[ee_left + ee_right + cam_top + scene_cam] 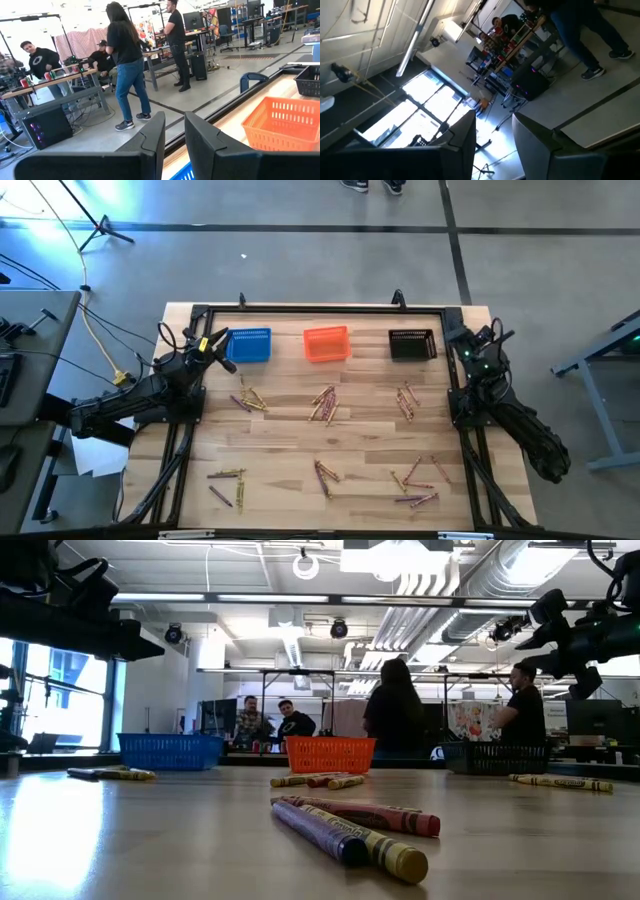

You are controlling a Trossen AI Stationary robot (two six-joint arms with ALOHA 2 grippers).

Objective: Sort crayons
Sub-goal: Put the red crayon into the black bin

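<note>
Crayons lie flat in several loose clusters on the wooden table, among them one at the middle (324,404), one at the near left (226,476) and one at the near right (418,480). In the low view three crayons (350,825) lie closest. My left gripper (215,342) hovers at the far left beside the blue basket (249,345). It is open (175,135) with nothing between its fingers. My right gripper (460,340) hovers at the far right beside the black basket (412,344). It is open (495,135) and empty too.
An orange basket (326,343) stands between the blue and black ones along the far edge. A black frame (320,308) borders the table. Several people (395,710) stand and sit in the room beyond the far edge.
</note>
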